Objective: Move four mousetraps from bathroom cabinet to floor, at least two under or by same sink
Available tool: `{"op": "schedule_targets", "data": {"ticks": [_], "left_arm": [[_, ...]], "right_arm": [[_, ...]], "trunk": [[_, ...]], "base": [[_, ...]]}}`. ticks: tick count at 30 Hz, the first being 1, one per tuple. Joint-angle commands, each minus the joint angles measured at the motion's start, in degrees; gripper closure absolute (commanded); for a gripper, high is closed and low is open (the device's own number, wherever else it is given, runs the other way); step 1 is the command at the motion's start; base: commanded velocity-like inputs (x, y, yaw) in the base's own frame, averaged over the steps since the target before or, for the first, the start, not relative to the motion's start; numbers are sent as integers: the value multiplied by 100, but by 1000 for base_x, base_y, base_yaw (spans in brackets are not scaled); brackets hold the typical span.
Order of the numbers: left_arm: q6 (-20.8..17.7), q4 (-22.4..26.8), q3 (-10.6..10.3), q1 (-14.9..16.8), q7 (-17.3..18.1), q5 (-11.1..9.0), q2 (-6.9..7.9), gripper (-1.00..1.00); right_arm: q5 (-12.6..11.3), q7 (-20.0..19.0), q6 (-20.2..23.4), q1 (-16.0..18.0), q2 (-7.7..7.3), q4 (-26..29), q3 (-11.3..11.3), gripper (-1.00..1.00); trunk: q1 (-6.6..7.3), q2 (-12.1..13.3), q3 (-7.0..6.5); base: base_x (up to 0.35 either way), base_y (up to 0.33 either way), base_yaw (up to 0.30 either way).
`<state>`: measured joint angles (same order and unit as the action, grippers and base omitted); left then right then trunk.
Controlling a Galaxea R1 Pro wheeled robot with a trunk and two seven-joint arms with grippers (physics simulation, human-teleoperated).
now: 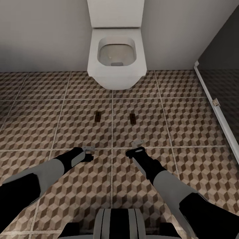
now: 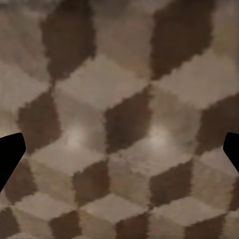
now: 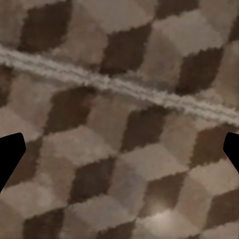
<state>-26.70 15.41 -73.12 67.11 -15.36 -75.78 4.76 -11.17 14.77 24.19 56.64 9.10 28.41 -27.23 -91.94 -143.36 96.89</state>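
2 mousetraps (image 1: 98,117) (image 1: 132,118) flat on bathroom floor (image 1: 186,119)

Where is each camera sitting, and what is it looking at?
Head view: up on the robot's head, looking down over both arms at the floor, two mousetraps and a white toilet; the left gripper, right gripper and trunk show.
Left wrist view: by the left gripper, facing straight at the cube-pattern tiles; dark fingertips at the edges.
Right wrist view: by the right gripper, facing the tiles and a pale grout line; dark fingertips at the edges.
Shared: all see the same tiled floor.
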Motion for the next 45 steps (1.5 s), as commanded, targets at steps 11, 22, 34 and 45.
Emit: {"op": "schedule_targets", "data": {"ticks": [11, 22, 34, 45], "left_arm": [[-11, 23, -36, 4, -54, -60, 8, -100], [-11, 23, -36, 4, -48, -60, 8, -100], [-11, 29, -36, 4, -39, -60, 8, -100], [-11, 24, -36, 4, -37, -63, 15, -100]], "right_arm": [[-60, 52, 24, 5, -5, 7, -45, -100], [-60, 46, 15, 5, -5, 7, -45, -100], [-60, 45, -251, 5, -5, 0, -57, -100], [-60, 45, -304, 5, -5, -2, -62, -100]], "trunk": [[1, -1, 3], [1, -1, 3], [1, -1, 3], [1, -1, 3]], "base": [[0, 0, 0], [0, 0, 0], [0, 0, 0], [0, 0, 0]]}}
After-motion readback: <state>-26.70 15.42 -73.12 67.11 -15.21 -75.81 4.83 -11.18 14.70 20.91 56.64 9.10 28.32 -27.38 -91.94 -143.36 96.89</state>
